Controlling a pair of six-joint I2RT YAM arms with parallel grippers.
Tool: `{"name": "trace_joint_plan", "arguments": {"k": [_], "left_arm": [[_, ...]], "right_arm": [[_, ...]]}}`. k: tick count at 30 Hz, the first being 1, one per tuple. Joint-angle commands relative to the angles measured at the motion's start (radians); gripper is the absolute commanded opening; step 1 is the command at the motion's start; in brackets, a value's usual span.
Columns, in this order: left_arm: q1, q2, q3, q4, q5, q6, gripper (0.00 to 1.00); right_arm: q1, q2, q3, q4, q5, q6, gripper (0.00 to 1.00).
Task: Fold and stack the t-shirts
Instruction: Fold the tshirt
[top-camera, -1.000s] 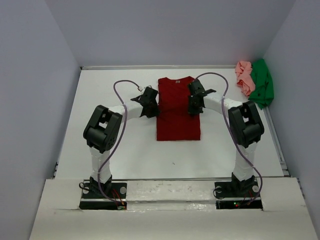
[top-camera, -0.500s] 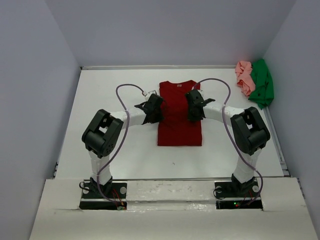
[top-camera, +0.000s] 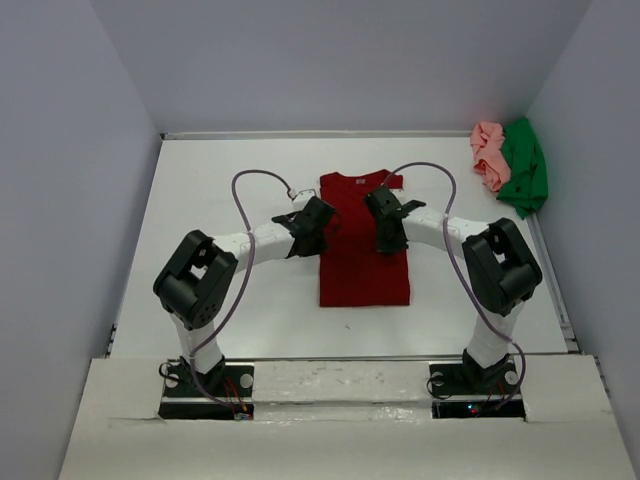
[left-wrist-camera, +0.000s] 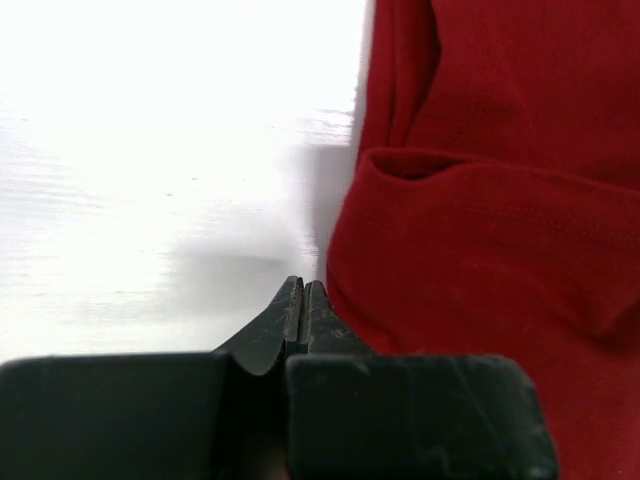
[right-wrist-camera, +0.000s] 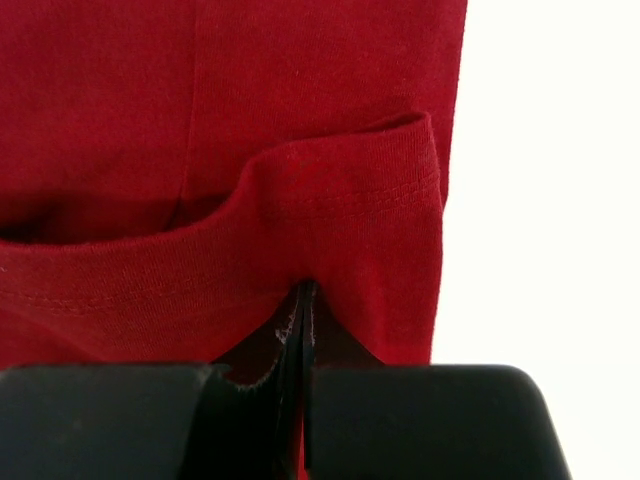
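A dark red t-shirt (top-camera: 362, 272) lies lengthwise at the middle of the white table (top-camera: 220, 180), sleeves folded in. My left gripper (top-camera: 322, 225) is shut at its left edge, my right gripper (top-camera: 386, 238) shut on its right side. In the left wrist view the shut tips (left-wrist-camera: 303, 285) meet the raised edge of the red cloth (left-wrist-camera: 480, 250). In the right wrist view the shut tips (right-wrist-camera: 305, 290) pinch a bunched fold of the red cloth (right-wrist-camera: 250, 120). A pale pink t-shirt (top-camera: 488, 153) and a bright green t-shirt (top-camera: 525, 165) lie crumpled at the far right corner.
Grey walls (top-camera: 80, 150) close in the table on the left, back and right. A raised white ledge (top-camera: 340, 380) with both arm bases runs along the near edge. Both arms' cables (top-camera: 250, 180) loop above the table.
Both grippers have pulled back toward the near edge, and the red t-shirt has slid with them. The pink and green shirts have not moved.
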Motion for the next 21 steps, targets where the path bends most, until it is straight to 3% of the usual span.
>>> {"name": "trace_joint_plan", "arguments": {"k": [1,10,13,15,17,21], "left_arm": [[-0.004,-0.093,-0.009,-0.073,-0.114,-0.016,0.00],[-0.014,-0.162,0.003,-0.162,-0.240,-0.065,0.00],[-0.030,-0.194,-0.015,-0.151,-0.168,-0.041,0.00],[-0.042,-0.220,-0.033,-0.151,-0.129,-0.030,0.00],[-0.059,-0.251,-0.072,-0.140,-0.056,-0.004,0.08],[-0.059,-0.390,-0.170,-0.079,0.090,-0.001,0.27]], "right_arm": [[0.017,-0.079,0.015,-0.113,0.091,0.005,0.00],[0.017,-0.190,0.068,-0.217,0.160,0.016,0.08],[0.017,-0.246,0.074,-0.282,0.154,0.039,0.15],[0.026,-0.304,0.042,-0.299,0.117,0.065,0.28],[0.026,-0.369,-0.020,-0.270,0.042,0.074,0.44],[0.026,-0.519,-0.169,-0.240,-0.088,0.135,0.48]]}}
